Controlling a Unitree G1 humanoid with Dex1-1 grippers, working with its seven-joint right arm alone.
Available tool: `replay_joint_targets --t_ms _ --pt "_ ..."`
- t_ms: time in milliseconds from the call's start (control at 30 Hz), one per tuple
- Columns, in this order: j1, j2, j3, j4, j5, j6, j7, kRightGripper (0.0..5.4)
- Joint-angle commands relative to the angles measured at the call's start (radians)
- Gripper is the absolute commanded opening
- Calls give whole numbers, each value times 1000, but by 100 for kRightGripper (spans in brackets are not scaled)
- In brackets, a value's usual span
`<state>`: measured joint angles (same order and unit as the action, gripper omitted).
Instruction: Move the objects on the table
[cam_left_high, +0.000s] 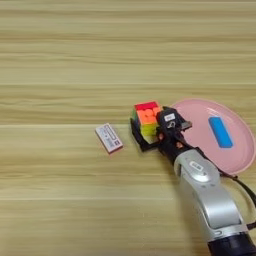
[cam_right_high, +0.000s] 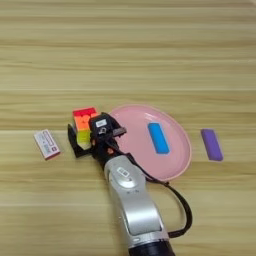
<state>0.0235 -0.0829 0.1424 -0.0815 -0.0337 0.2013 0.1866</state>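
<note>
Straddling the puzzle cube (cam_left_high: 146, 120) with the claw (cam_left_high: 150, 131) spread, one black finger at its left and the body at its right, I want both fingers square on opposite faces before squeezing and lifting it off the worktop (cam_left_high: 60, 60) toward the pink plate (cam_right_high: 177, 160), where the blue block (cam_right_high: 158, 137) lies.

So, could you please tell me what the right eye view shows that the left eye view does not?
Only the right eye view shows a purple block on the table, right of the pink plate. The left eye view shows nothing extra except more bare table at its left. Both show the blue block on the plate, the puzzle cube between the gripper's fingers, and the white-and-red box.
</note>
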Motion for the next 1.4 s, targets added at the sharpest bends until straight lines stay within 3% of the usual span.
replay_joint_targets --t_ms 33,333,1400 --pt "-47 2 -5 -40 4 -32 -1 457" --pt "-46 1 -6 -41 6 -32 0 338" --pt "-34 -2 -29 -180 29 10 -1 337"
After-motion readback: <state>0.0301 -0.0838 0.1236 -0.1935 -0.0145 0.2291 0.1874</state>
